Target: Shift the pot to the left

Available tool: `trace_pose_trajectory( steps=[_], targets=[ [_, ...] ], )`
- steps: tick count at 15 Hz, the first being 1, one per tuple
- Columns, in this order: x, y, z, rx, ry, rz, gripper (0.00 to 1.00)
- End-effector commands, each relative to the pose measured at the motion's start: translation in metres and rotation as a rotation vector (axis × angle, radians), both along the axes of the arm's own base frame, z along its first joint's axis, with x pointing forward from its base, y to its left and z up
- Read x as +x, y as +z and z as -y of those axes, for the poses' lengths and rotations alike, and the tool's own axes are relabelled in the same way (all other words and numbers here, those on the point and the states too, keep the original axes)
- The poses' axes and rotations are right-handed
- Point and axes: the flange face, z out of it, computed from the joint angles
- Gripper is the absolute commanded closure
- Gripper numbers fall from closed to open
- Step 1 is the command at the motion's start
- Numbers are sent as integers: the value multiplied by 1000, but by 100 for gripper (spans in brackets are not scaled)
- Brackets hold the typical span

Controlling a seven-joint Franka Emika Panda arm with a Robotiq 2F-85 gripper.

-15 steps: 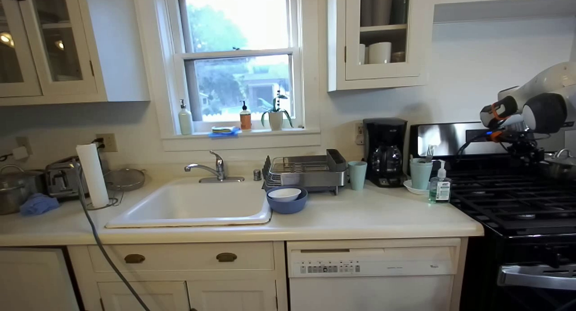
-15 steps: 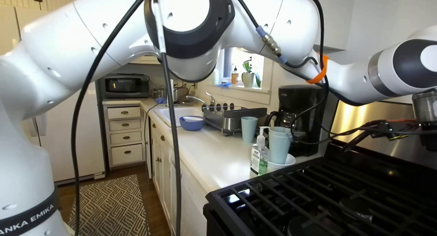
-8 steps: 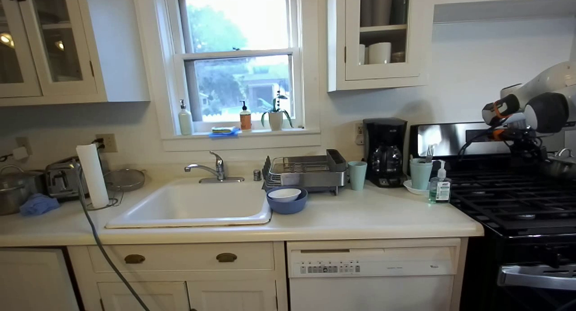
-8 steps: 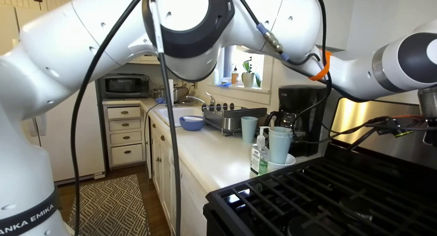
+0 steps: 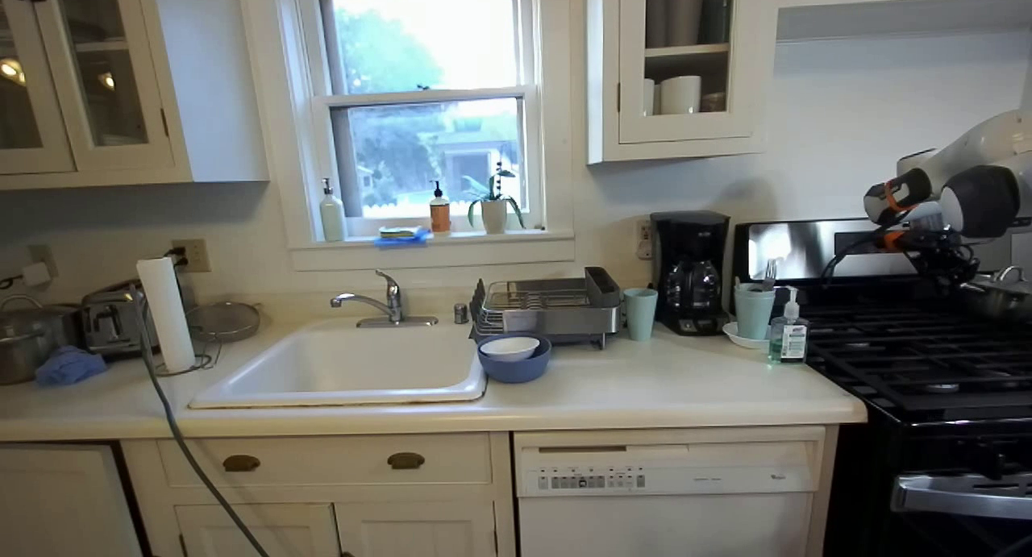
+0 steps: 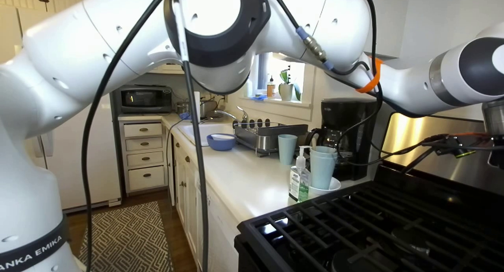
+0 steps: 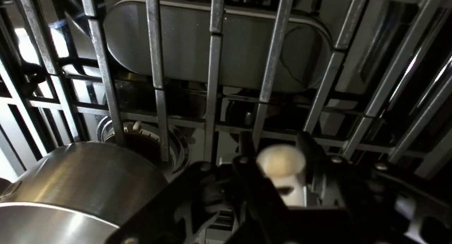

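In an exterior view, the window [image 5: 427, 96] and sink [image 5: 363, 355] are faced squarely from well back, the stove [image 5: 911, 396] at right. In an exterior view, the sightline starts close beside the arm [image 6: 220, 51] and runs past the stove along the counter [image 6: 244, 181]. Sink, window and stove appear in both exterior views. The wrist view looks down past the gripper [image 7: 275, 145], very near the stove's grate [image 7: 212, 81].

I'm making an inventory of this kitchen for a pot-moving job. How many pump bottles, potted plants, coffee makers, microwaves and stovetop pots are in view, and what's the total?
Pump bottles: 3
Potted plant: 1
Coffee maker: 1
Microwave: 1
Stovetop pot: 1
Total: 7
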Motion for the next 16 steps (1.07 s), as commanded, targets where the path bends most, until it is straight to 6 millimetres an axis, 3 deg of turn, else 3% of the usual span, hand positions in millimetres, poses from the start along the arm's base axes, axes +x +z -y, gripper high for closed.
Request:
trace_pose_trajectory(
  steps=[1, 5, 9, 14, 15, 16],
  targets=[
    [0, 12, 2, -1, -7, 4, 33],
    [1, 17, 0, 5, -13, -8, 5],
    [1, 15, -1, 17, -22, -27, 0],
    [1, 8, -3, 38, -31, -40, 19],
    [1, 8, -3, 45, -29, -42, 25],
    [1, 7, -3, 48, -29, -40, 38]
  ],
)
